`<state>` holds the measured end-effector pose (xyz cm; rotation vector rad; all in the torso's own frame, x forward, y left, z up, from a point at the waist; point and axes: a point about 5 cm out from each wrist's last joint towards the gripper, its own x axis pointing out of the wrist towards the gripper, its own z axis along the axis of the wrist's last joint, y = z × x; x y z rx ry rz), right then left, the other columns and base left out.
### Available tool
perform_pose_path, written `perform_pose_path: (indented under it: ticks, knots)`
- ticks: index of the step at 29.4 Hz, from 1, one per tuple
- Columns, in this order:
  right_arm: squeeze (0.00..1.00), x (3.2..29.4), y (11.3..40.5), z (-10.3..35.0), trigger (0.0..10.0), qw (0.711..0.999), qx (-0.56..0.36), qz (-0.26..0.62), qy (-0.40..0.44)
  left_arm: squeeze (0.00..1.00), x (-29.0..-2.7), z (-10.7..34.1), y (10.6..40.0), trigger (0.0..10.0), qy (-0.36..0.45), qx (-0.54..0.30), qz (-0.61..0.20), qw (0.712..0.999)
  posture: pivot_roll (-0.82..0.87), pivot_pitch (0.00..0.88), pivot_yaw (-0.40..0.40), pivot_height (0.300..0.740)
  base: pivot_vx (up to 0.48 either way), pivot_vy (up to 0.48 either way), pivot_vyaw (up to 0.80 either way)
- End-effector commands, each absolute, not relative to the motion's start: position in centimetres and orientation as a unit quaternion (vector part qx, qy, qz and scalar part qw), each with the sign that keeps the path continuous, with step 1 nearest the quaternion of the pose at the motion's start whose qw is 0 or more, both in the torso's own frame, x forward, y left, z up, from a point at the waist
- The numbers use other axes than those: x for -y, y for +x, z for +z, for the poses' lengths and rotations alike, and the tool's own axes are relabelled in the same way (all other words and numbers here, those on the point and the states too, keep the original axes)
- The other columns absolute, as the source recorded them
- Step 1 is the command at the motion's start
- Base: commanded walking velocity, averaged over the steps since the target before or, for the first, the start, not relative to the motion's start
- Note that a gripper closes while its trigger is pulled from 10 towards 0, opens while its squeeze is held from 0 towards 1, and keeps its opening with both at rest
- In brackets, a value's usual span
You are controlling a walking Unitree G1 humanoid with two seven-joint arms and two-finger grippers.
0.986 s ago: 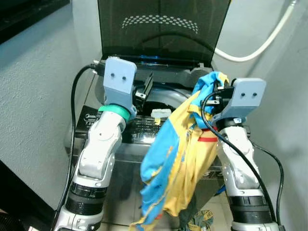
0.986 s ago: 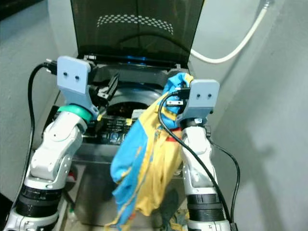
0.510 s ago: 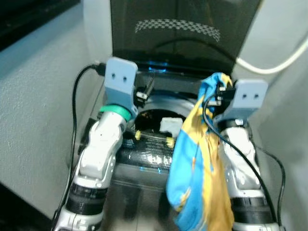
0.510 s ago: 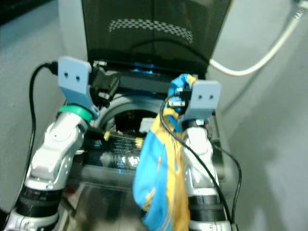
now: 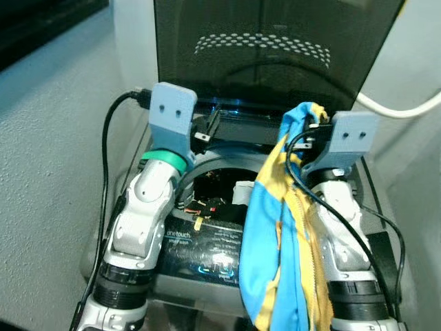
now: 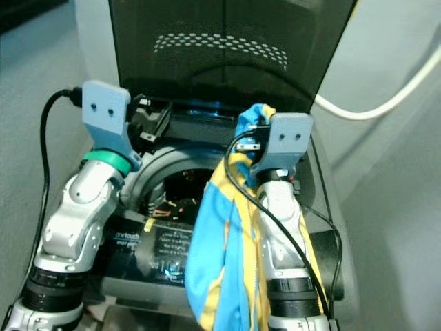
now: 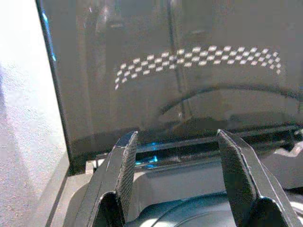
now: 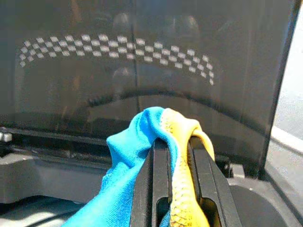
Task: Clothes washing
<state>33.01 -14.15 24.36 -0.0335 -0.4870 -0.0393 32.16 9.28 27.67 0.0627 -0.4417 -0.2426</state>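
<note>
Our right claw point(image 8: 173, 151) is clenched on the blue/yellow garment point(image 5: 275, 255), which hangs below it. Left claw point(image 7: 182, 165) is spread wide w/ nothing in it, over the washer point(image 5: 207, 241) drum; lid point(image 5: 275, 41) upright just beyond both.

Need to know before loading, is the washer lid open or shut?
Open. The dark lid stands upright behind the drum opening, with clothes visible inside.

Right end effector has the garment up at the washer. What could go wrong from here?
1. Most of the blue and yellow garment hangs outside the drum opening, over the control panel; released here, it may slide off the front.
2. It hangs behind the right end effector arm's cable and could snag.
</note>
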Motion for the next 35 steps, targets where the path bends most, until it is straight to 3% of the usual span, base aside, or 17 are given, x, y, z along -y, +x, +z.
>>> perform_pose_path:
  ticks: [1, 7, 10, 11, 15, 20, 22, 23, 24, 26, 27, 29, 31, 32, 35]
  knots:
    - [0.00, 14.2, 32.9, 24.6, 10.0, 0.968, 0.249, -0.023, -0.015, 0.00, -9.2, 27.5, 32.1, 10.0, 0.029, 0.214, -0.127, 0.968, 0.07, 0.000, 0.008, 0.720, 0.000, 0.000, 0.00]
    - [0.00, 14.1, 32.9, 24.7, 10.0, 0.968, 0.251, -0.019, -0.015, 0.00, -9.0, 27.7, 31.9, 10.0, 0.031, 0.219, -0.148, 0.964, 0.07, 0.000, 0.007, 0.720, 0.000, 0.000, 0.00]
    - [0.00, 13.3, 32.5, 25.6, 10.0, 0.961, 0.273, 0.024, -0.021, 0.00, -8.7, 28.2, 31.6, 10.0, 0.051, 0.231, -0.195, 0.952, 0.07, 0.000, 0.007, 0.720, 0.000, 0.000, 0.00]
    - [0.00, 12.5, 31.6, 27.7, 10.0, 0.946, 0.315, 0.073, -0.010, 0.00, -8.6, 29.9, 30.9, 10.0, 0.098, 0.283, -0.230, 0.926, 0.07, 0.000, 0.007, 0.720, 0.000, 0.000, 0.00]
    - [0.00, 12.1, 30.9, 31.2, 10.0, 0.924, 0.367, 0.103, 0.019, 0.00, -9.6, 32.9, 31.0, 10.0, 0.130, 0.338, -0.212, 0.907, 0.07, 0.000, 0.012, 0.720, 0.000, 0.000, 0.00]
    - [0.00, 12.0, 30.8, 33.3, 10.0, 0.911, 0.396, 0.113, 0.023, 0.00, -9.6, 33.2, 31.0, 10.0, 0.125, 0.332, -0.238, 0.904, 0.05, 0.000, 0.024, 0.720, 0.000, 0.000, 0.00]
    - [0.00, 11.8, 30.8, 35.8, 10.0, 0.894, 0.428, 0.129, 0.025, 0.00, -9.4, 32.7, 30.7, 10.0, 0.099, 0.310, -0.282, 0.902, 0.05, 0.000, 0.024, 0.720, 0.000, 0.000, 0.00]
    - [0.00, 11.5, 31.1, 38.2, 10.0, 0.879, 0.451, 0.152, 0.030, 0.00, -8.9, 31.4, 29.6, 10.0, 0.059, 0.275, -0.348, 0.894, 0.04, 0.000, 0.030, 0.720, 0.000, 0.000, 0.00]
    - [0.00, 11.5, 31.1, 38.2, 10.0, 0.879, 0.451, 0.152, 0.030, 0.00, -8.9, 31.4, 29.6, 10.0, 0.059, 0.275, -0.348, 0.894, 0.04, 0.000, 0.030, 0.720, 0.000, 0.000, 0.00]
    - [0.00, 10.7, 31.4, 41.2, 10.0, 0.857, 0.470, 0.209, 0.038, 0.00, -8.0, 29.0, 27.2, 10.0, 0.007, 0.217, -0.456, 0.863, 0.05, 0.000, 0.016, 0.720, 0.000, 0.000, 0.00]
    - [0.00, 10.7, 31.4, 41.2, 10.0, 0.857, 0.470, 0.209, 0.038, 0.00, -8.0, 29.0, 27.2, 10.0, 0.007, 0.217, -0.456, 0.863, 0.05, 0.000, 0.016, 0.720, 0.000, 0.000, 0.00]
    - [0.00, 9.6, 31.3, 43.1, 10.0, 0.837, 0.474, 0.269, 0.045, 0.00, -7.2, 26.9, 25.1, 10.0, -0.010, 0.171, -0.538, 0.826, 0.06, 0.000, 0.005, 0.720, 0.000, 0.000, 0.00]
    - [0.00, 9.0, 31.1, 43.9, 10.0, 0.827, 0.477, 0.294, 0.052, 0.00, -6.6, 26.3, 24.6, 10.0, -0.020, 0.157, -0.564, 0.811, 0.07, 0.000, -0.003, 0.720, 0.000, 0.000, 0.00]
    - [0.00, 7.8, 30.6, 44.9, 10.0, 0.809, 0.483, 0.333, 0.051, 0.00, -5.3, 26.2, 24.3, 10.0, -0.059, 0.144, -0.605, 0.781, 0.07, 0.000, -0.005, 0.720, 0.000, 0.000, 0.00]
    - [0.00, 7.0, 30.1, 45.2, 10.0, 0.798, 0.484, 0.355, 0.056, 0.00, -4.5, 26.5, 24.4, 10.0, -0.081, 0.140, -0.628, 0.761, 0.07, 0.000, -0.005, 0.720, 0.000, 0.000, 0.00]
